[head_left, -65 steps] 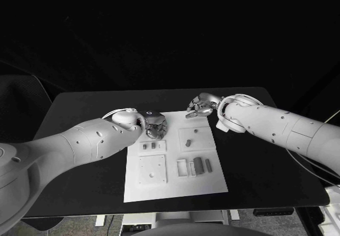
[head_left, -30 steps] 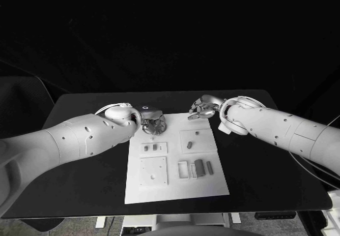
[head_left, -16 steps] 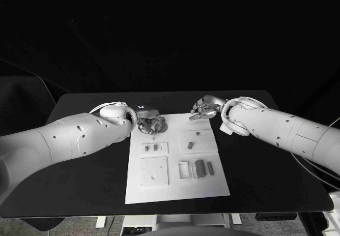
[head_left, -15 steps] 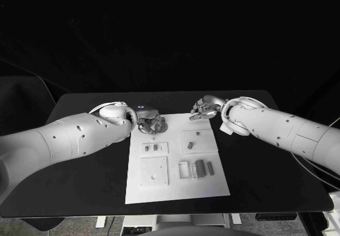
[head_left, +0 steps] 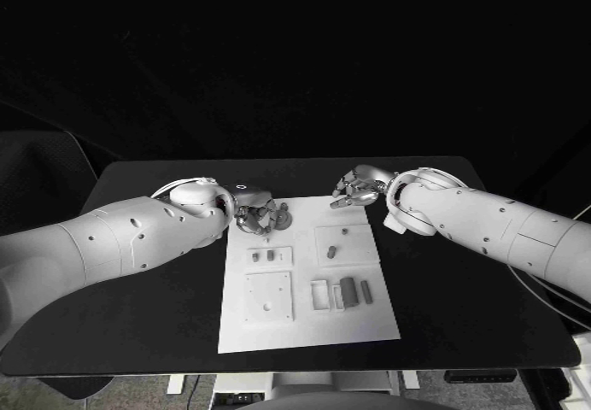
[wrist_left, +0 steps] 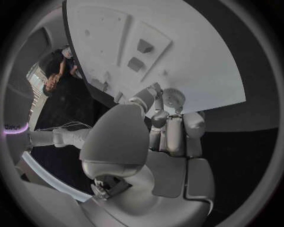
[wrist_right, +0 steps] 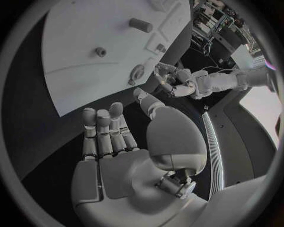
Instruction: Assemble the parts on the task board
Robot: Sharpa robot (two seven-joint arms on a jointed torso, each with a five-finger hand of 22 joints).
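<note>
The left hand (head_left: 262, 217) is beside a round part (head_left: 281, 211) on the board's (head_left: 308, 329) far-left corner; next, move away from it. The right hand (head_left: 356, 188) hovers, empty, fingers apart.

1. A black table (head_left: 148, 282) is seen against a dark, unlit backdrop.
2. A dark chair (head_left: 37, 175) is set just beside the table's left edge.
3. Pale floor (head_left: 197, 386) is glimpsed under the table's near edge.
4. Cluttered shelving (wrist_right: 208, 12) is shown in the right wrist view.
</note>
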